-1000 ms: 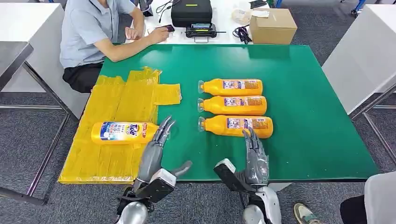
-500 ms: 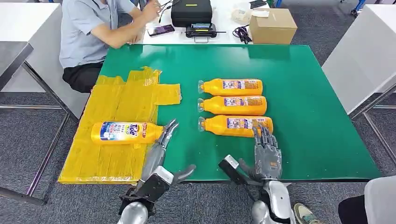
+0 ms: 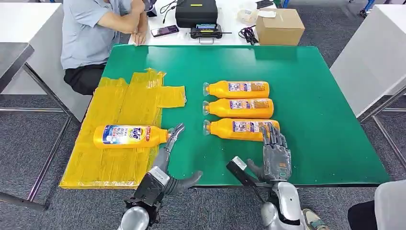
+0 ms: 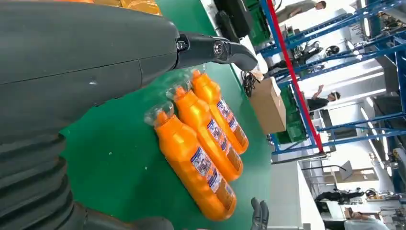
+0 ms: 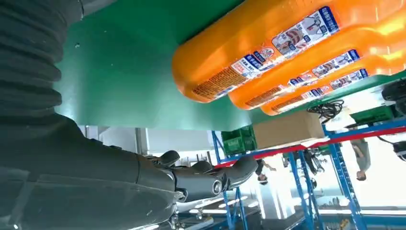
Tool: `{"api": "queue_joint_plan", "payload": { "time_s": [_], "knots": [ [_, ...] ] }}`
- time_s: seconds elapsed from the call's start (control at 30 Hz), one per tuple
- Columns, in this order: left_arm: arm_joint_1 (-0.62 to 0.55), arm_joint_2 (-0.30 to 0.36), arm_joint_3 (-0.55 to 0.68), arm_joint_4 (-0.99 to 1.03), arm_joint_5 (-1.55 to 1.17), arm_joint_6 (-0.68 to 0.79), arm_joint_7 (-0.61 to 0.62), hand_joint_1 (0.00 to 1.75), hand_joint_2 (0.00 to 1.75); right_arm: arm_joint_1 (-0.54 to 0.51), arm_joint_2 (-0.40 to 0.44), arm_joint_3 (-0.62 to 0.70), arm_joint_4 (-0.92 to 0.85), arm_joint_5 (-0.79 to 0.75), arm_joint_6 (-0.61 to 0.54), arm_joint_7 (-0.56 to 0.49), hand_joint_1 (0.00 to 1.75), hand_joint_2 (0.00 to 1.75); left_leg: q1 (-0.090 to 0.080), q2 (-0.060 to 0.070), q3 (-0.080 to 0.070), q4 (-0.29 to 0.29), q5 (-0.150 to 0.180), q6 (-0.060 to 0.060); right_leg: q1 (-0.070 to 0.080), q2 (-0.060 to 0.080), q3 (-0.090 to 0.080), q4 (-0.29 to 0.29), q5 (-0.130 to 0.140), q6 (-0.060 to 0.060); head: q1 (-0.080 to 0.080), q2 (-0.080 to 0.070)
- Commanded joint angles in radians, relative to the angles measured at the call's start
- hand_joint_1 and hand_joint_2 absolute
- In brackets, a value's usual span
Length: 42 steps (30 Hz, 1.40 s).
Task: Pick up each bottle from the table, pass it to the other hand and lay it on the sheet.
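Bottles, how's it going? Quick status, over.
Left hand open beside the bottle on the sheet. Right hand open, fingers over nearest bottle, not gripping. Four bottles on the table. Nothing in the way.

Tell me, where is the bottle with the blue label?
In the head view, the blue-label bottle lies on its side on the yellow sheet, on the table's left, just beyond the left hand.

bottles [image 3: 238,109]: orange, blue-white labels | sheet [image 3: 123,110]: yellow | table [image 3: 311,96]: green | box [image 3: 280,26]: brown
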Motion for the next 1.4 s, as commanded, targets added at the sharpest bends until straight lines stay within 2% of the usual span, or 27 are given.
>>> {"api": "queue_joint_plan", "payload": {
  "time_s": [0.03, 0.73, 1.4],
  "knots": [
    [0.014, -0.010, -0.035, 0.030, -0.039, -0.011, 0.017, 0.00, 1.75, -0.008, -0.039, 0.024, -0.026, 0.054, -0.038, 0.019, 0.00, 1.75, 0.001, 0.001, 0.003, 0.000, -0.001, -0.002, 0.001, 0.000, 0.003, 0.000, -0.001, -0.002, 0.000, 0.000],
    [0.042, -0.005, -0.025, -0.024, -0.110, -0.041, 0.006, 0.00, 1.75, 0.022, -0.034, -0.010, -0.128, 0.072, -0.044, 0.025, 0.00, 1.75, 0.002, 0.002, 0.003, 0.000, -0.002, -0.002, 0.002, 0.001, 0.004, -0.001, -0.001, -0.003, 0.000, 0.000],
    [0.040, -0.012, -0.029, -0.021, -0.127, -0.064, 0.013, 0.00, 1.75, -0.008, -0.043, -0.048, -0.059, 0.079, 0.012, 0.040, 0.00, 1.75, 0.002, 0.002, 0.005, 0.000, -0.002, -0.002, 0.002, 0.001, 0.005, -0.001, -0.001, -0.003, 0.000, 0.000]
  ]
}}
